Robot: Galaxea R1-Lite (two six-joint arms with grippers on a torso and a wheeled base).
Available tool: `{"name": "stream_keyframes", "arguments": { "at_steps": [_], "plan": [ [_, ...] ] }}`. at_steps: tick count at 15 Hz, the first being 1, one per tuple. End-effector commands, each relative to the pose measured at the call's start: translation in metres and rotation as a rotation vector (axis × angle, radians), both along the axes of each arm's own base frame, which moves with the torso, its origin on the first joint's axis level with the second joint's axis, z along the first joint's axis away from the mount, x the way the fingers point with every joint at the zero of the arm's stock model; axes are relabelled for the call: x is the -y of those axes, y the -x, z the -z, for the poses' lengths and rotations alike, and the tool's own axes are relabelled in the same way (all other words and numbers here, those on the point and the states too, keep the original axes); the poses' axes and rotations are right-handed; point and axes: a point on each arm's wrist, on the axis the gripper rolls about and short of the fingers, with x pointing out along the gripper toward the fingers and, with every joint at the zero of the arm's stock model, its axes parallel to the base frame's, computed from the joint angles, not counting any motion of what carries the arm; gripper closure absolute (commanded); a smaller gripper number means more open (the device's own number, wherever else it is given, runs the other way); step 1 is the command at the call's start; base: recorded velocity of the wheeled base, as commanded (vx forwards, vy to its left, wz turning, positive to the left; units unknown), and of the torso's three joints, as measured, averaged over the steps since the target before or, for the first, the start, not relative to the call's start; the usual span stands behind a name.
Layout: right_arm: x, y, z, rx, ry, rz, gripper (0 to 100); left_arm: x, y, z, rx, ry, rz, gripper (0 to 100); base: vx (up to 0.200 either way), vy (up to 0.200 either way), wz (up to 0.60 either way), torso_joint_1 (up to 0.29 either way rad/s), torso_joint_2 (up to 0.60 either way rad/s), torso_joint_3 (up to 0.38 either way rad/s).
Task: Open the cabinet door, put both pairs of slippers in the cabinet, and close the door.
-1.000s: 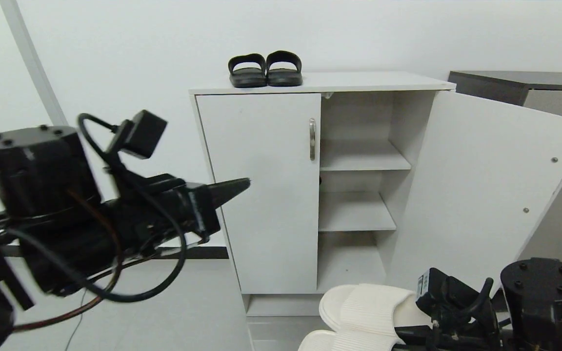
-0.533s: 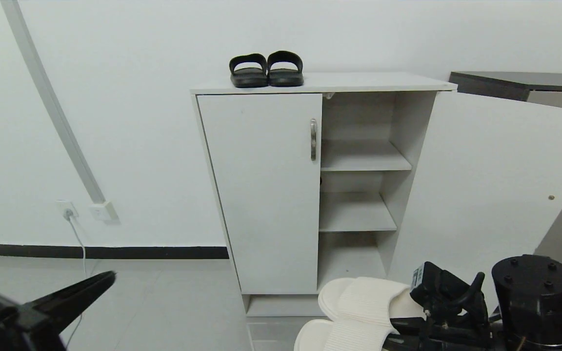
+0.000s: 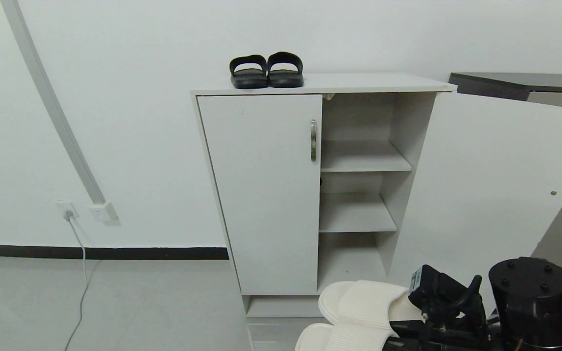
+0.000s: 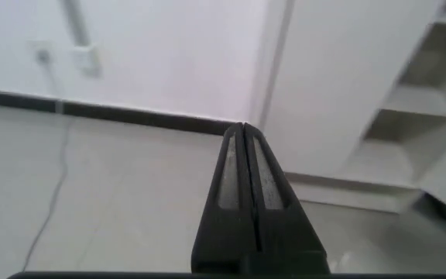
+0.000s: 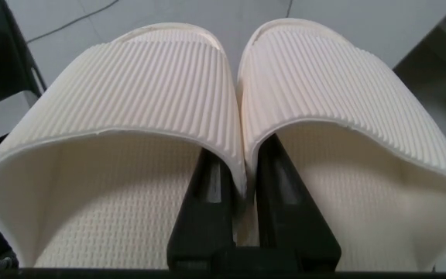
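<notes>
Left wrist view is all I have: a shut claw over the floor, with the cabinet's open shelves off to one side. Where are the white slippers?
Observer: The right claw is shut on the white slippers, pinching their inner sides together, low in front of the cabinet on its open side.
Operator: And the other pair?
Observer: The black slippers sit side by side on the cabinet's top, above the closed left door.

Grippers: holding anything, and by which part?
Right gripper pinches the white slippers together by their touching inner strap edges. Left gripper is shut, holding nothing.
</notes>
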Motion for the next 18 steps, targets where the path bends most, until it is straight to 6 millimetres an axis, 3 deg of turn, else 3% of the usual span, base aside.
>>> {"name": "stream_keyframes", "arguments": {
  "at_steps": [1,3,6,9,16,18],
  "plan": [
    [-0.001,-0.001,0.002,-0.006,0.005,0.001,100,0.001,0.002,0.022,0.08,-0.004,0.022,100,0.0,0.0,0.0,0.0,0.0,0.0],
    [-0.002,-0.002,0.003,-0.009,0.01,0.001,100,0.003,0.004,0.029,0.122,-0.071,0.186,100,0.0,0.0,0.0,0.0,0.0,0.0],
    [-0.007,-0.008,0.005,-0.011,0.013,0.019,100,0.003,0.005,0.03,0.131,-0.091,0.198,100,0.0,0.0,0.0,0.0,0.0,0.0],
    [-0.023,-0.03,0.013,-0.001,0.024,0.241,100,0.003,0.005,0.03,0.131,-0.091,0.198,100,0.0,0.0,0.0,0.0,0.0,0.0],
    [-0.108,-0.08,0.062,0.126,-0.059,0.764,100,0.003,0.005,0.029,0.133,-0.076,0.195,100,0.0,0.0,0.0,0.0,0.0,0.0],
    [-0.119,-0.104,0.074,0.168,-0.076,0.921,100,0.003,0.005,0.029,0.132,-0.071,0.195,100,0.0,0.0,0.0,0.0,0.0,0.0]
  ]
}}
